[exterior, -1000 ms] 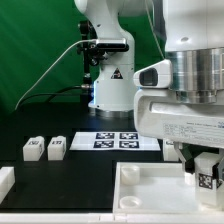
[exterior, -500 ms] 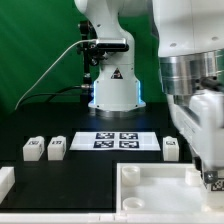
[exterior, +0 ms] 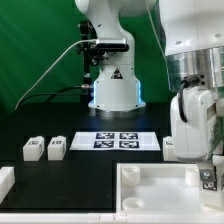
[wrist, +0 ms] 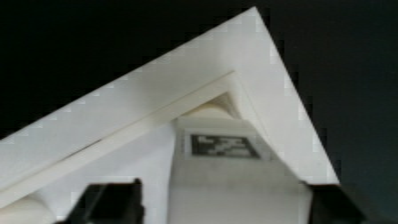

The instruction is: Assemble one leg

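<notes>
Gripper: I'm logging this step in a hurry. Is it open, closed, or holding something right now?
Gripper: closed on the leg, at the corner of the tray.

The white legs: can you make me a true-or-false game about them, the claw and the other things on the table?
1. Two small legs sit side by side at the exterior view's left. True.
2. The marker board shows four tags. True.
3. The claw hangs over those two legs. False: it is at the exterior view's right, by a corner of the big white tray.
4. The backdrop is red. False: it is green.
5. The leg by the claw has no tag. False: the wrist view shows a black-and-white tag on it.
</notes>
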You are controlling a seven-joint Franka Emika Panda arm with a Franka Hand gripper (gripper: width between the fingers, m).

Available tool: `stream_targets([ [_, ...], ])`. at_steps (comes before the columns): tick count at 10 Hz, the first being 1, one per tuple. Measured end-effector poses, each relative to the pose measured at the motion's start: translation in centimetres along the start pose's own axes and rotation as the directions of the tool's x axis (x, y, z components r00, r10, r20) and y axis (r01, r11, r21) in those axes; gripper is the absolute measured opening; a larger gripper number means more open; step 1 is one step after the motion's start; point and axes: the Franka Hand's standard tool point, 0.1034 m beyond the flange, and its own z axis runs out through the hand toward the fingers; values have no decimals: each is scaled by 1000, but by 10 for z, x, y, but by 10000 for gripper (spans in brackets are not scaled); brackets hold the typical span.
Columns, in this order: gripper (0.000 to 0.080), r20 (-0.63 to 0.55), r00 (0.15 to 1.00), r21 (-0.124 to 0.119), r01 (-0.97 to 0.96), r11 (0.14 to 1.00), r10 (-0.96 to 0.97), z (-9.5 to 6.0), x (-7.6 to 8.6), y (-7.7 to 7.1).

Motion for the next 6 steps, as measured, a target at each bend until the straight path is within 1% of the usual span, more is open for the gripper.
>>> stream_targets([
  [1,583,-3,998,0,69,998,-69,0,0,1],
  [2,634,-17,965,-3,261,965,-261,0,-2,2],
  [3,634,-27,894,-5,448,894,-448,0,-4,3],
  [4,646,-37,792,6,611,792,-610,1,-6,3],
  [5,646,-37,747,-1,664,747,-664,2,-9,8],
  [6,648,-38,644,-7,764,645,-764,2,-7,6],
])
